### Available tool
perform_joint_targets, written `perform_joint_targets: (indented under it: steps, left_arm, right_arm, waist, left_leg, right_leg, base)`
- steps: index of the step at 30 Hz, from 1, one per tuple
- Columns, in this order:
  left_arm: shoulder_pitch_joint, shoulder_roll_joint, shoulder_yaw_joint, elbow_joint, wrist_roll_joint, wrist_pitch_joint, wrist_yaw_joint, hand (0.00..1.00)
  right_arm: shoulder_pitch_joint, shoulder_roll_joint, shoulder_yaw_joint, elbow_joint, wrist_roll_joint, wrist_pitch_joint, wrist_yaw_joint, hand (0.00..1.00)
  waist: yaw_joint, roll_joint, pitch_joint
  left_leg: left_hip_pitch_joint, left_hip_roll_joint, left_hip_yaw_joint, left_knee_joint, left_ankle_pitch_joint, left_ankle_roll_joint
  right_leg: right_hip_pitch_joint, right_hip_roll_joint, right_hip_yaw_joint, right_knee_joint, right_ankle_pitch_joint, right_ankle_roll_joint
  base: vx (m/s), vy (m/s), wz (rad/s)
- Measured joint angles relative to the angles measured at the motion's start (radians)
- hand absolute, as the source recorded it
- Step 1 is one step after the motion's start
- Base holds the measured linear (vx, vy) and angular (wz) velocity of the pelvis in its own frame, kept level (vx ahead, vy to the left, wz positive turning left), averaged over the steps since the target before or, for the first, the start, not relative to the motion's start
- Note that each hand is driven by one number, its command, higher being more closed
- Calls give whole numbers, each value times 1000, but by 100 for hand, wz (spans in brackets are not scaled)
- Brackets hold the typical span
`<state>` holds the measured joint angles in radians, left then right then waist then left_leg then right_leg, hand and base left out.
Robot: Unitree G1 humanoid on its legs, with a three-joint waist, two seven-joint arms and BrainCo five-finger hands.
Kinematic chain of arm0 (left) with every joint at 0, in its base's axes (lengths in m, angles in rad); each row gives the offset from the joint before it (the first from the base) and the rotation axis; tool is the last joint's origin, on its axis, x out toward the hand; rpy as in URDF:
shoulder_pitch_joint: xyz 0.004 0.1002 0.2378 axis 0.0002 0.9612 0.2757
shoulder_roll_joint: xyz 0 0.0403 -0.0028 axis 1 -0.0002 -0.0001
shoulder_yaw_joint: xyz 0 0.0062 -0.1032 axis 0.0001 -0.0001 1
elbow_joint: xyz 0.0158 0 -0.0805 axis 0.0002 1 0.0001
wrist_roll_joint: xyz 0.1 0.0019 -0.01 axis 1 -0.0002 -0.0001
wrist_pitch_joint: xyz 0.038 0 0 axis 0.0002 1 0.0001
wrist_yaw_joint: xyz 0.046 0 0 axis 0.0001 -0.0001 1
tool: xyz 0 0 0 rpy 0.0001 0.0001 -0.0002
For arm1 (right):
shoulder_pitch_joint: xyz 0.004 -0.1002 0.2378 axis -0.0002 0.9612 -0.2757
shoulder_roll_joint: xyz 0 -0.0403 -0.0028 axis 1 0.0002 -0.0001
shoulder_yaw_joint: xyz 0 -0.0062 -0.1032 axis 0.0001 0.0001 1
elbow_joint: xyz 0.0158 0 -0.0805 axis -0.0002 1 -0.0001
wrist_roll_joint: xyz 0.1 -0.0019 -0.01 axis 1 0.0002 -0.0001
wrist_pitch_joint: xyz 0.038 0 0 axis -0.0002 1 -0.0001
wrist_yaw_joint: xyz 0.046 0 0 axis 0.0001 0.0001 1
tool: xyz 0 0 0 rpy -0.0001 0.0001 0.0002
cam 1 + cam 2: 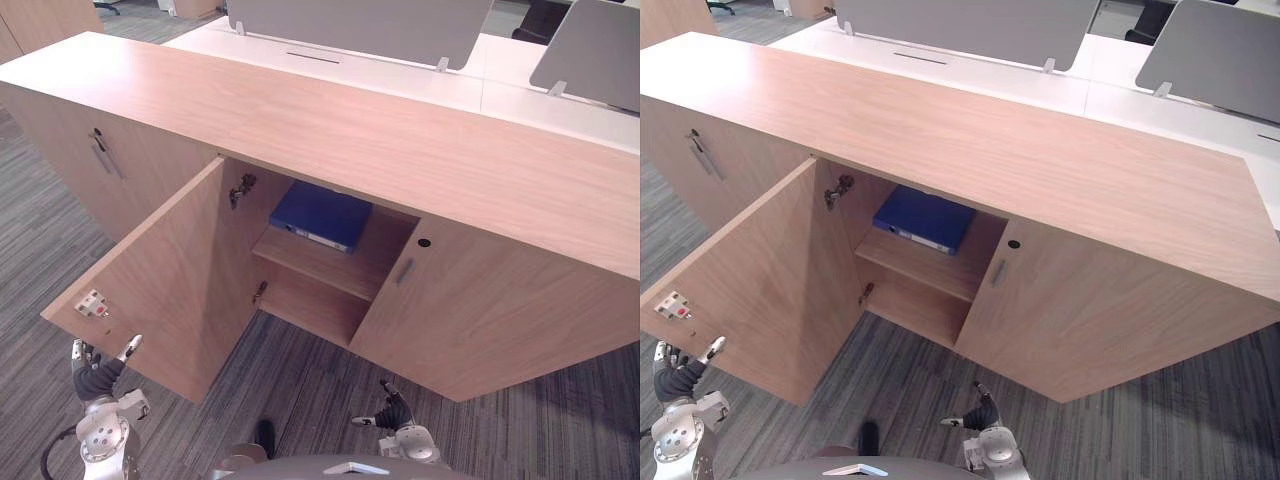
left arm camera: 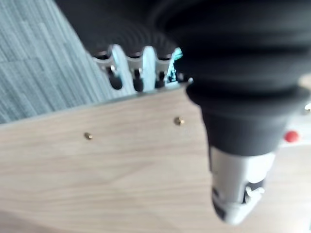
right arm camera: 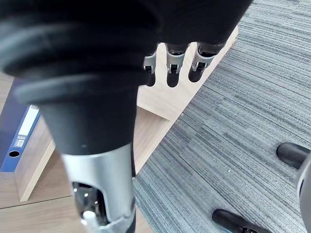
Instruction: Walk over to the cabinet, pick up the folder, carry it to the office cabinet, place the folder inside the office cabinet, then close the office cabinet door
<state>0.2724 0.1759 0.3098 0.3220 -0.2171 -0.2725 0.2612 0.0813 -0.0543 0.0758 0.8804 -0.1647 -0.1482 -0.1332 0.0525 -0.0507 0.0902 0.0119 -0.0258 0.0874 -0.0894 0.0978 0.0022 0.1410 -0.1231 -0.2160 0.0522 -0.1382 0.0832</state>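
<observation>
One blue folder (image 1: 322, 214) lies flat on the shelf (image 1: 318, 264) inside the cabinet (image 1: 420, 150). One door (image 1: 170, 285) is open, three are shut. Left hand (image 1: 98, 377) sits at the free edge of the cabinet's open door, right hand (image 1: 394, 412) in front of the cabinet. Both hands' fingers are relaxed and empty.

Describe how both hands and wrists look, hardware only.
They match: the left hand and right hand each have silver fingers with dark tips in a row, a silver thumb set apart, and a black ribbed cover over the hand back and wrist, then rounded silver-grey arm housing behind it. No markings visible.
</observation>
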Motion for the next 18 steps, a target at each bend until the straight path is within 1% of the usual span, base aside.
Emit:
perform_joint_targets:
  steps: [3,6,9,10,12,15,18]
  left_arm:
    - [0,-1,-28,0,-16,1,-8,0]
    - [22,-7,-73,0,-18,1,-31,0]
    - [37,-16,-136,0,-17,2,-72,0]
    - [51,-32,-167,-3,-16,-2,-92,0]
    - [71,-52,-196,-11,-16,-2,-102,0]
    - [73,-75,-209,-11,-16,1,-104,0]
    - [74,-77,-233,-10,-20,2,-104,0]
  right_arm:
    - [1,8,3,0,0,0,0,0]
    - [1,7,5,0,0,0,0,0]
    - [3,7,21,0,0,0,0,0]
    - [6,7,21,0,0,0,0,0]
    - [9,5,20,0,0,0,0,0]
    - [14,8,21,0,0,0,0,0]
    - [23,6,20,-1,0,0,0,0]
  waist:
    - [0,0,-1]
    - [-2,1,-2]
    - [-8,3,-11]
    - [-14,8,-19]
    - [-15,18,-23]
    - [-15,28,-23]
    - [-16,33,-25]
  left_leg:
    - [0,-1,6,0,1,1]
    - [2,-2,15,0,1,2]
    - [3,-1,22,0,1,2]
    - [3,-1,25,0,0,3]
    - [6,2,29,0,0,3]
    - [7,9,32,0,2,0]
    - [7,15,32,0,5,-3]
  right_leg:
    - [-4,0,10,2,2,0]
    - [-5,-2,18,1,4,0]
    - [-7,-2,26,1,5,1]
    - [-9,-2,29,0,5,1]
    - [-8,0,35,0,6,0]
    - [-9,7,40,0,8,-3]
    - [-9,13,41,0,10,-5]
  base:
    - [-15,12,-6]
    - [-1,11,-8]
    - [10,2,-8]
    - [7,-2,-6]
    - [2,-7,-7]
    - [-21,-19,-5]
    - [0,0,0]
